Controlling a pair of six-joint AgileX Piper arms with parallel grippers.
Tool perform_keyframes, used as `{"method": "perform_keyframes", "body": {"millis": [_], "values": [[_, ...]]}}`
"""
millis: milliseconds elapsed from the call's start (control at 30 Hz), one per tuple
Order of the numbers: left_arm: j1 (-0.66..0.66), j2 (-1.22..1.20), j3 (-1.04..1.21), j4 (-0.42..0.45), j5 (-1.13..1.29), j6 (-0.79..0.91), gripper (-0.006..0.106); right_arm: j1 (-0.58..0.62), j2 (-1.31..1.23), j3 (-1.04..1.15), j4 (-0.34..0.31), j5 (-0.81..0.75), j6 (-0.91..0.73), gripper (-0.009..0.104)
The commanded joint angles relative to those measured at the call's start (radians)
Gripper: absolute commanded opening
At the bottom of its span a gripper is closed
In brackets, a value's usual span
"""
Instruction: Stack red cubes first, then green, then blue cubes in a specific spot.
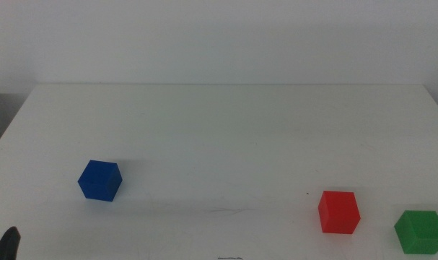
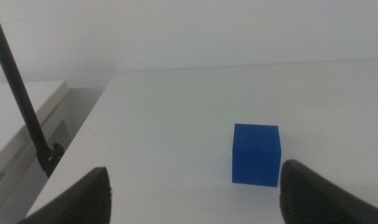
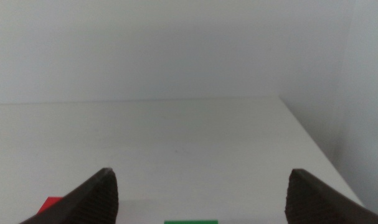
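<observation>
The red cube point(image 1: 339, 211) sits on the white table point(image 1: 226, 130) at the front right, with the green cube point(image 1: 421, 231) a little to its right, apart from it. The blue cube point(image 1: 100, 180) sits at the front left. My left gripper point(image 2: 195, 199) is open and empty, held back from the blue cube point(image 2: 256, 154); only a dark tip point(image 1: 9, 242) of it shows at the middle view's bottom left corner. My right gripper point(image 3: 201, 205) is open and empty, out of the middle view. Its wrist view shows slivers of the green cube point(image 3: 190, 221) and the red cube point(image 3: 49, 203).
A thin black rod point(image 2: 20, 93) stands beside the table's left edge, over a lower white surface point(image 2: 14, 124). The table's right edge point(image 3: 313, 143) drops off near the right gripper. A plain white wall stands behind the table.
</observation>
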Motion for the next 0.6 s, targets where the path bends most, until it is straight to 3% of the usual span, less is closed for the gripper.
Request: {"method": "perform_keyframes", "body": {"millis": [0,367,567], "values": [[-0.002,-0.02,-0.004,-0.008,-0.076,-0.011,0.092,-0.004,-0.012,-0.043,0.008,-0.049,-0.006,0.094],[-0.002,-0.02,-0.004,-0.008,-0.076,-0.011,0.092,-0.004,0.248,-0.42,0.029,0.265,-0.006,0.094],[-0.002,-0.02,-0.004,-0.008,-0.076,-0.011,0.092,-0.004,0.44,-0.67,0.091,0.51,-0.006,0.094]]}}
